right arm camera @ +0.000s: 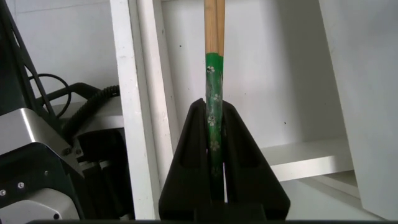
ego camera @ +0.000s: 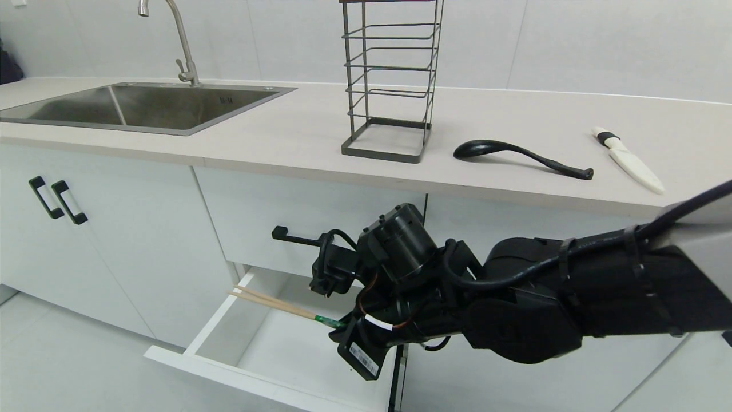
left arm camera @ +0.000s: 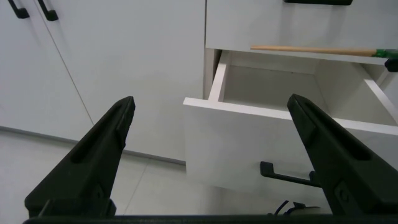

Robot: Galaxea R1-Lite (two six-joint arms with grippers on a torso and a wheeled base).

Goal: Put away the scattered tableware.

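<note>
From the head view, the right hand is closed on a pair of wooden chopsticks. It grips them by their green ends, and the bare tips run out from it toward ten o'clock. They hang level above the open white drawer, with their tips about over its left wall, and I cannot tell whether they touch it. The drawer is pulled out under the worktop, at six o'clock from the wire rack.

That same view takes in the other tableware on the worktop. A black ladle lies at three o'clock from the rack. A white knife with a black band lies farther out at three o'clock, just beyond the ladle's handle end. The steel sink and its tap sit at nine to ten o'clock from the rack.

The right wrist view gives the grip up close. The two sticks lie side by side, pinched between the dark fingers, and the green ends carry a small flower pattern. The drawer's white floor lies beyond them.

The left wrist view brings in the left hand, whose fingers are spread wide with nothing between them. It faces the drawer's front panel, which has a black handle. In this view the chopsticks cross the upper drawer's front, just above the open drawer's inside.
</note>
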